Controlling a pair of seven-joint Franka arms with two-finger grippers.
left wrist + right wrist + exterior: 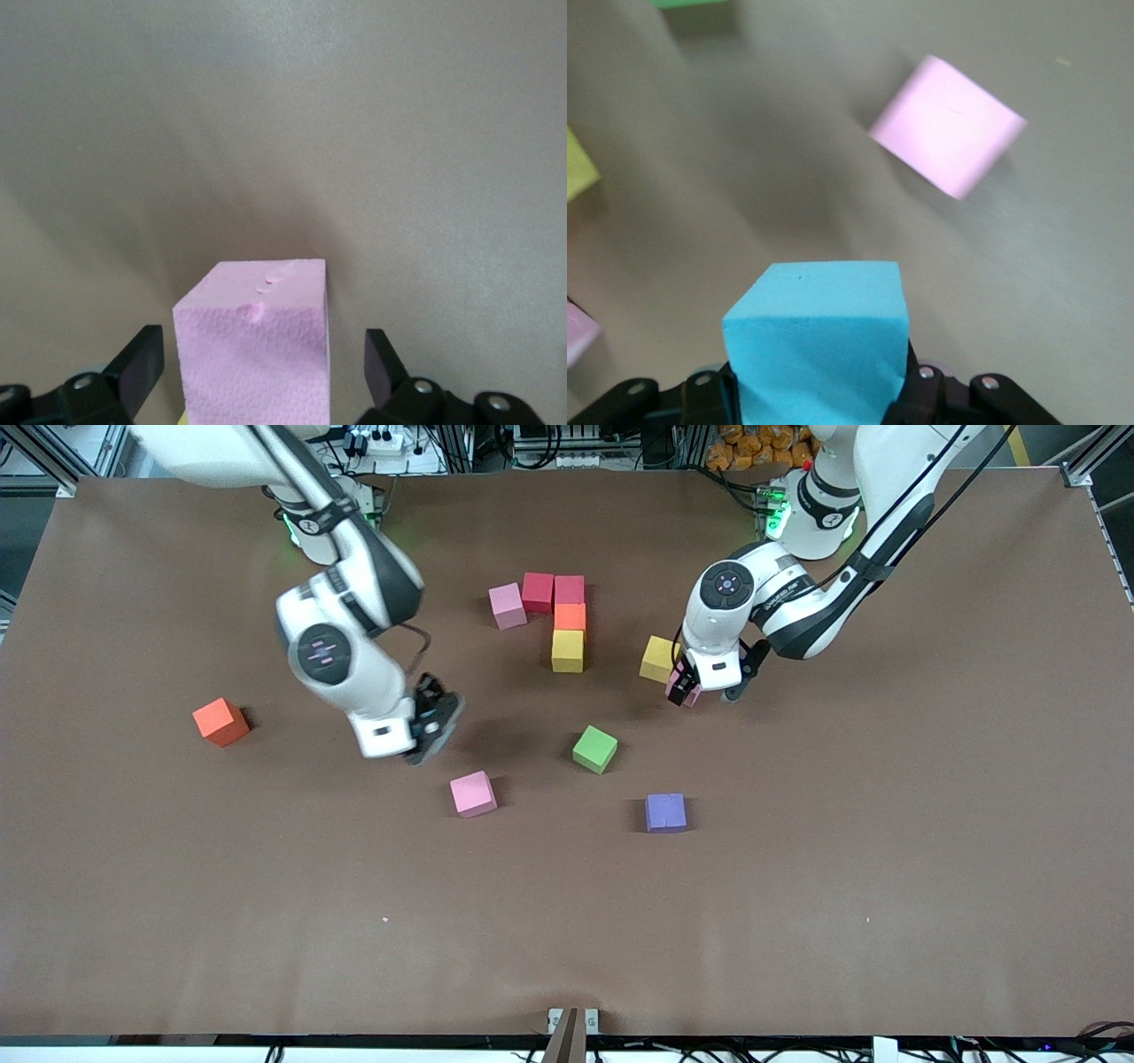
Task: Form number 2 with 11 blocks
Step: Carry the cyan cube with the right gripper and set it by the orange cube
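Note:
A row of blocks, pink [507, 605], red [538, 592] and red [570, 590], lies mid-table, with orange [570, 616] and yellow [567, 650] running from its end toward the front camera. My left gripper [706, 691] [259, 354] is down at the table, open, its fingers [142, 365] standing apart from either side of a pink block [257, 345] [684, 689]. A second yellow block [658, 659] sits right beside it. My right gripper [434, 731] [817, 385] is shut on a light blue block [819, 336], above bare table near a loose pink block [473, 794] [948, 126].
Loose blocks lie nearer the front camera: green [594, 748], purple [665, 812], and an orange one [221, 721] toward the right arm's end. The brown table [797, 886] stretches wide around them.

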